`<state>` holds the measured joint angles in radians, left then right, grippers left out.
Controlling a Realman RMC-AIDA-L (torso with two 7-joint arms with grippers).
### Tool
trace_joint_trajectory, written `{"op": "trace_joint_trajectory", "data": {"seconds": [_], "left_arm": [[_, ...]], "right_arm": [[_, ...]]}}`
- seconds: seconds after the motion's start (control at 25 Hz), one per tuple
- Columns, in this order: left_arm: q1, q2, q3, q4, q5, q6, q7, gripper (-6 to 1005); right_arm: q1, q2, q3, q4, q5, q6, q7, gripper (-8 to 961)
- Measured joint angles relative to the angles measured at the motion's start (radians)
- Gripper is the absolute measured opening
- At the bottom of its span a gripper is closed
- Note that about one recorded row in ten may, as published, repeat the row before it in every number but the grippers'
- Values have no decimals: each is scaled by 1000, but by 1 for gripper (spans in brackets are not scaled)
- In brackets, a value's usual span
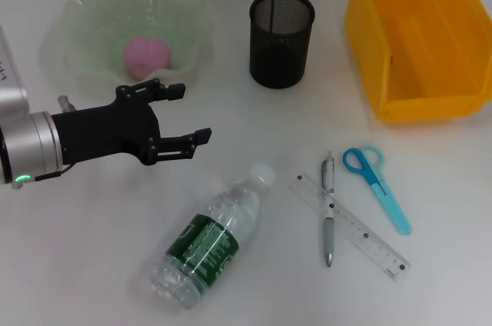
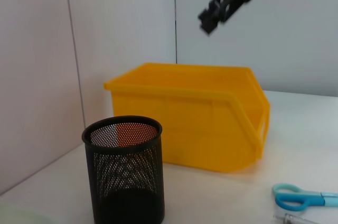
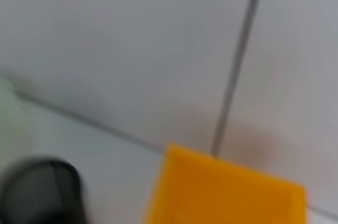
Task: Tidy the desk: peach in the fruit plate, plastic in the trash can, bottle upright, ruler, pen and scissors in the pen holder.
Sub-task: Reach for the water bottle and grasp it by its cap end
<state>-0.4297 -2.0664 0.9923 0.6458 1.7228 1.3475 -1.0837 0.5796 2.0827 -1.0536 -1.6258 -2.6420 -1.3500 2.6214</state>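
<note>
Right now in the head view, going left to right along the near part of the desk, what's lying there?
Bottle lying on its side → pen → scissors. The ruler runs under the pen, so its place in the order is unclear.

My head camera looks steeply down on the bench (image 1: 92,264). My left wrist camera sits low, facing level across it at the pen holder (image 2: 124,168) and yellow bin (image 2: 195,123). My right wrist camera, higher, shares both with it.
</note>
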Motion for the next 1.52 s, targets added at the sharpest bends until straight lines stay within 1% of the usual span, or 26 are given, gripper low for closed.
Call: {"op": "trace_joint_trajectory", "data": {"seconds": [0.04, 0.12, 0.2, 0.32, 0.36, 0.44, 0.56, 0.68, 0.72, 0.76, 0.8, 0.84, 0.88, 0.92, 1.0, 1.04, 1.08, 1.12, 1.16, 1.2, 1.24, 1.28, 1.32, 1.4, 1.48, 1.52], "left_arm": [[5, 0, -2, 2, -7, 3, 1, 830], [15, 0, -4, 6, -21, 18, 2, 829], [27, 1, -4, 19, -37, 39, 3, 829], [54, 0, -4, 46, -81, 79, 2, 828], [61, -1, -3, 54, -95, 96, -4, 828], [68, -1, -2, 70, -116, 139, -37, 827], [70, -1, 7, 110, -121, 194, -98, 826], [82, -7, 41, 188, -124, 241, -160, 826], [92, -10, 68, 233, -126, 239, -216, 825], [109, -11, 124, 310, -123, 202, -326, 825], [120, -10, 161, 353, -119, 176, -381, 825], [131, -9, 201, 399, -112, 142, -448, 825], [154, -7, 270, 479, -91, 89, -525, 824], [181, -5, 341, 570, -52, 23, -616, 824], [217, -4, 443, 709, 42, -68, -774, 819], [230, -4, 490, 782, 109, -109, -871, 813], [230, -4, 490, 782, 109, -109, -871, 808], [233, -5, 556, 887, 236, -137, -1068, 802], [228, -5, 580, 921, 283, -137, -1142, 797], [228, -5, 580, 921, 283, -137, -1142, 794], [217, -5, 617, 966, 363, -134, -1259, 790], [217, -5, 617, 966, 363, -134, -1259, 787], [192, -6, 671, 1001, 469, -131, -1404, 784], [162, -8, 708, 994, 558, -133, -1495, 777], [162, -8, 708, 994, 558, -133, -1495, 770], [143, -9, 729, 981, 599, -138, -1538, 767]], "right_arm": [[-36, -1, 8, -33, 86, -2, -25, 779], [-132, -1, 41, -68, 324, -6, -145, 779], [-228, -1, 66, -46, 561, -18, -314, 780], [-338, -2, 103, 79, 815, -83, -574, 780], [-360, -2, 121, 128, 869, -112, -647, 780], [-379, -3, 186, 268, 926, -185, -786, 780], [-378, -8, 295, 464, 919, -281, -955, 780], [-375, -30, 366, 638, 851, -337, -1119, 780], [-374, -35, 371, 666, 830, -342, -1142, 780], [-373, -40, 374, 699, 805, -345, -1169, 780], [-372, -43, 375, 730, 780, -344, -1193, 779], [-372, -44, 375, 744, 763, -341, -1209, 779], [-373, -43, 375, 755, 747, -338, -1224, 779], [-374, -42, 376, 761, 731, -336, -1233, 779], [-375, -37, 374, 763, 704, -338, -1251, 779], [-373, -34, 372, 764, 687, -339, -1259, 779], [-372, -33, 370, 765, 673, -340, -1265, 779], [-369, -32, 368, 765, 658, -341, -1270, 779], [-365, -31, 367, 766, 641, -340, -1273, 779], [-361, -31, 367, 766, 627, -339, -1275, 779], [-356, -30, 367, 767, 615, -338, -1277, 779], [-352, -29, 369, 769, 608, -337, -1277, 780], [-349, -27, 371, 772, 603, -336, -1278, 780], [-346, -24, 375, 775, 600, -335, -1279, 780], [-345, -23, 375, 777, 599, -335, -1279, 780], [-344, -23, 375, 777, 598, -335, -1280, 780]]}}
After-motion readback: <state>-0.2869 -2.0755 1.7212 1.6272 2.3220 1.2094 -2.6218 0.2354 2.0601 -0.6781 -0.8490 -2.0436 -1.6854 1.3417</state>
